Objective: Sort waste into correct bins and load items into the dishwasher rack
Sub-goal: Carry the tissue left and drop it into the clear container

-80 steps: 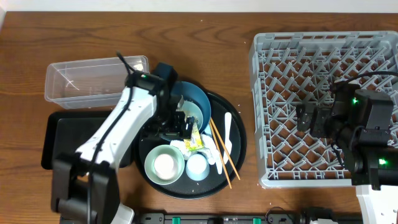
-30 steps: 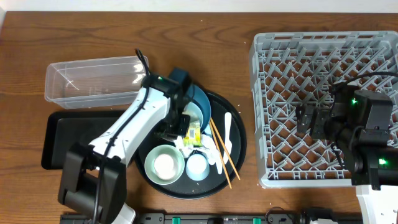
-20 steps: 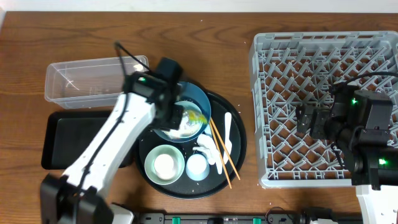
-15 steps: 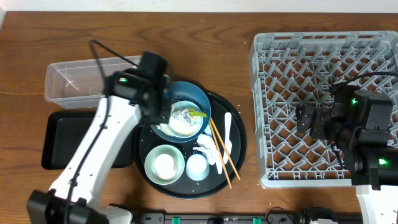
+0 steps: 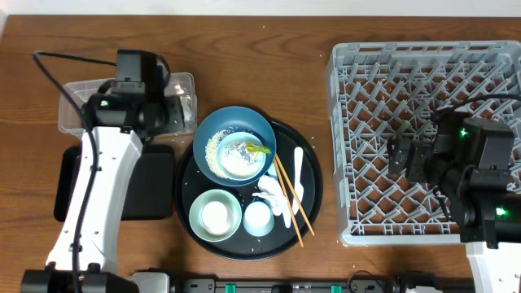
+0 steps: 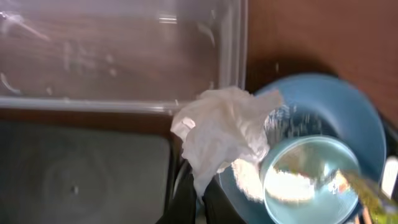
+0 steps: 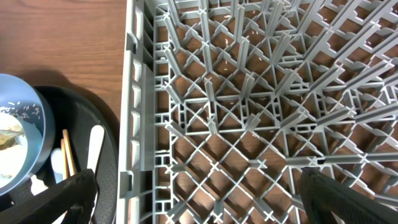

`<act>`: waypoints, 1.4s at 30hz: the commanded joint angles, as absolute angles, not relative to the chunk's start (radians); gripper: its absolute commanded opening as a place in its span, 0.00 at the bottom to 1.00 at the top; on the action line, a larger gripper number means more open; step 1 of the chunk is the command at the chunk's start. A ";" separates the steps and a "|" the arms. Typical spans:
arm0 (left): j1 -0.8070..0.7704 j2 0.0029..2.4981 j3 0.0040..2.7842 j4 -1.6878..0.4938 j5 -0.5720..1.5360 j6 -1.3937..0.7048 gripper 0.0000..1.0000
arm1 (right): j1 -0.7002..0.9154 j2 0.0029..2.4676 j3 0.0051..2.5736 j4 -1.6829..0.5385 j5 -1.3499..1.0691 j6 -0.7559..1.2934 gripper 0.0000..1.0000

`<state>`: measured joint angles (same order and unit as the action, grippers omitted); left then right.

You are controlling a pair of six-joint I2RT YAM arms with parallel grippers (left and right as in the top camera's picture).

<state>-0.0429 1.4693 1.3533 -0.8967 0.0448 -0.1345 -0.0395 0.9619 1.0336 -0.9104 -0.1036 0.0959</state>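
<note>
My left gripper [image 5: 173, 114] [image 6: 202, 198] is shut on a crumpled white tissue [image 6: 222, 130], which hangs over the right end of the clear tub [image 5: 89, 106] [image 6: 112, 56], beside the shallow black tray [image 5: 73, 183] [image 6: 74, 168]. The dark-blue bowl [image 5: 203, 134] [image 6: 357, 118] holds rice grains [image 5: 214, 150], a smaller pale bowl and the yellow-green packet [image 5: 257, 150]. The pale-green bowl [image 5: 216, 214], small cup [image 5: 257, 217], white spoon [image 5: 298, 171], chopsticks [image 5: 289, 199] and white scraps [image 5: 269, 193] lie on the round tray. My right gripper [image 5: 403, 155] [image 7: 199, 199] hovers open over the grey rack [image 5: 423, 73] [image 7: 249, 93].
The round black tray [image 5: 313, 191] sits between the bins on the left and the rack on the right. Bare wooden table runs along the back edge and between tray and rack. A black cable loops off my left arm at the far left.
My left arm has lifted the tissue off the round tray and swung left and back to the clear tub's right end. The blue bowl's contents now show. The right arm is still.
</note>
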 commanded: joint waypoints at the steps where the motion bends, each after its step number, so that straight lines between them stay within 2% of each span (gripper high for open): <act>1: -0.028 1.448 1.376 -0.858 0.033 -0.144 0.06 | -0.030 0.962 1.052 -0.913 -0.101 0.107 0.99; 13: -0.026 1.549 1.372 -0.659 0.028 -0.144 0.08 | -0.030 0.962 1.052 -0.913 -0.101 0.107 0.99; 17: -0.026 1.603 1.372 -0.650 -0.019 -0.144 0.08 | -0.030 0.963 1.052 -0.914 -0.101 0.107 0.99; 22: -0.027 1.661 1.371 -0.659 -0.035 -0.144 0.14 | -0.030 0.962 1.052 -0.916 -0.101 0.108 0.99; 31: -0.027 1.711 1.371 -0.745 -0.035 -0.144 0.14 | -0.030 0.962 1.052 -0.920 -0.101 0.107 0.99; 42: -0.027 1.721 1.331 -0.717 -0.035 -0.144 0.15 | -0.030 0.962 1.052 -0.929 -0.101 0.108 0.99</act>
<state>-0.0326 1.7065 1.3518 -0.7235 -0.0154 -0.1379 -0.0395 0.9619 1.0336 -0.9245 -0.1036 0.0959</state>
